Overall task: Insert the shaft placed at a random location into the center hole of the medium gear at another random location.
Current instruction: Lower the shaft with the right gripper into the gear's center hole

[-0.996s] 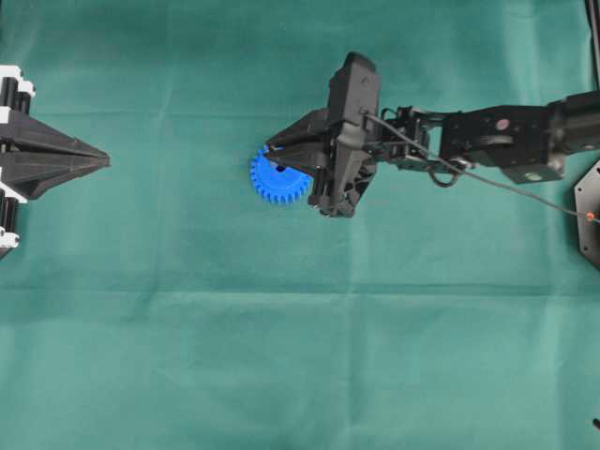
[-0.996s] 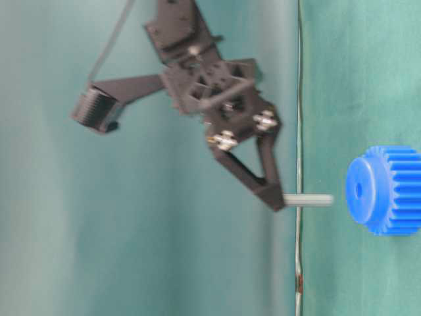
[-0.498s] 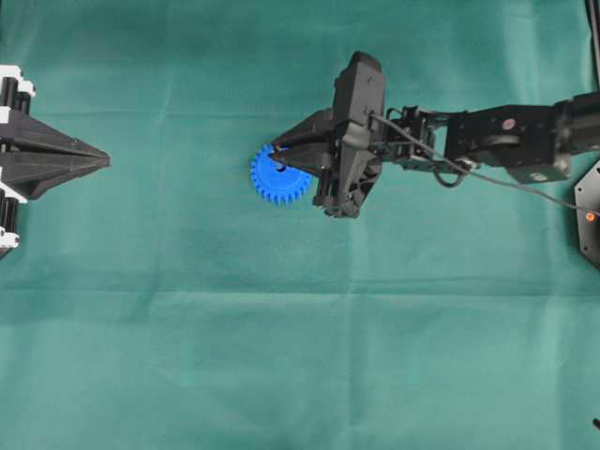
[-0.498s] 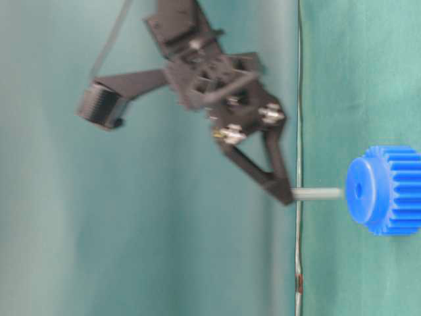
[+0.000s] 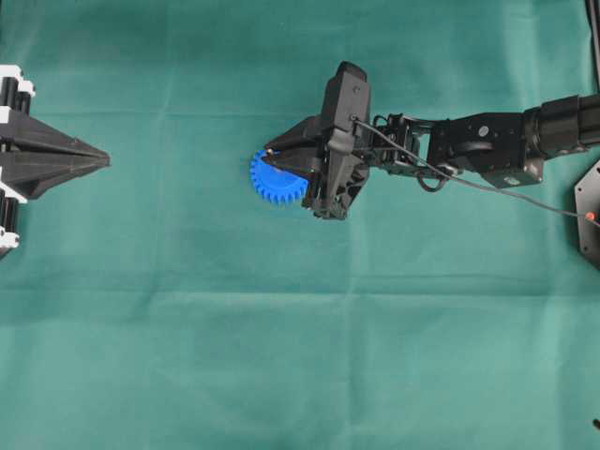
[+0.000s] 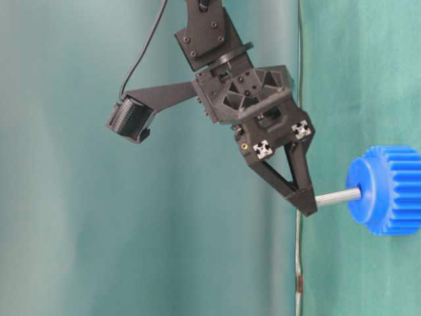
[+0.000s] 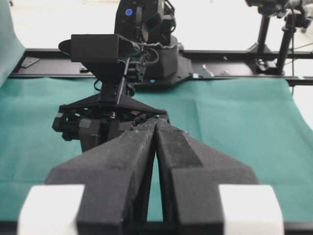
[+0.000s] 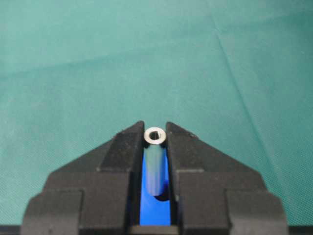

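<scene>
Now, operator, note the one relation that matters: the shaft (image 6: 337, 196) stands with its long axis slightly off square to the face of the medium gear (image 6: 388, 190), and in the table-level view its free end meets the hub right where the center hole should be. The hole itself is only partly visible in the right wrist view; the shaft covers the rest, so you cannot confirm from these frames whether the tip has entered or only rests on the face.

The right gripper (image 6: 308, 201) clamps the shaft at its upper end, jaws drawn narrow around the thin pin. In the right wrist view the shaft (image 8: 155, 164) sits between the two fingers with its lighter, ringed end toward the camera and blue plastic directly behind its far end. That reads as rough alignment, as a judgement.

From overhead, the right gripper (image 5: 281, 157) hangs over the gear (image 5: 277, 180) left of the table's middle, hiding the hub. The gear lies flat on the green cloth (image 5: 281, 356).

The left gripper (image 5: 103, 162) is parked at the left edge, well apart from the gear, fingers pressed together and holding nothing. The right arm is the only one placed to act.

The coming move is likely a straight push along the shaft's own axis, toward the cloth. Watch the tilt: the lean could jam the tip on the hole's rim or shove the loose gear sideways.
</scene>
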Controlling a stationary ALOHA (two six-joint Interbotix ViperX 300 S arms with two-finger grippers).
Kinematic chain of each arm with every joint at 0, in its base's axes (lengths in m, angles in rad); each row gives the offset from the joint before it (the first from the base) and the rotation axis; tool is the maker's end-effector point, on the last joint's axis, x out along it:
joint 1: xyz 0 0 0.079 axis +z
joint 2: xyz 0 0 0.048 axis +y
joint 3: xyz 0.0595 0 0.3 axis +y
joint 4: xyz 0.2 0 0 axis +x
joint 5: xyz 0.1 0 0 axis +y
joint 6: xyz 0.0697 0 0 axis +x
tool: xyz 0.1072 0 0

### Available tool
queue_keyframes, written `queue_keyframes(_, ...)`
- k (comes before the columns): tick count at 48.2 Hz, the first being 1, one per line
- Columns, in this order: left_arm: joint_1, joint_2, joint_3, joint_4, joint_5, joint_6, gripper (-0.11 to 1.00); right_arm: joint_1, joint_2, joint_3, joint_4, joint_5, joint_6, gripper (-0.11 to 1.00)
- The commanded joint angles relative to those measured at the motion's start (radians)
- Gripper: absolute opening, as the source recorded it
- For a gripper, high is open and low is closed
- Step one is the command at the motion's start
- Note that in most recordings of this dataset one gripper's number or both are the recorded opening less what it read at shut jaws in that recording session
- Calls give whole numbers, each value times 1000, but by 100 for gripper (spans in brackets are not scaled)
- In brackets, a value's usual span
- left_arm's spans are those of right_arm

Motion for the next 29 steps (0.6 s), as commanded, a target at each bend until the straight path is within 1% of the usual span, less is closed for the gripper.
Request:
queue_keyframes(1,2,8,-17,3,-6,0,0,-2,-29,-3,3,5,-8,14)
queue_keyframes(13,2,8,-17,3,-6,0,0,-6,-92,21,0,-9,-14,14)
queue_keyframes(29,2,9,-17,3,-6,0,0,-6,-67,23,2,-54,-14,14)
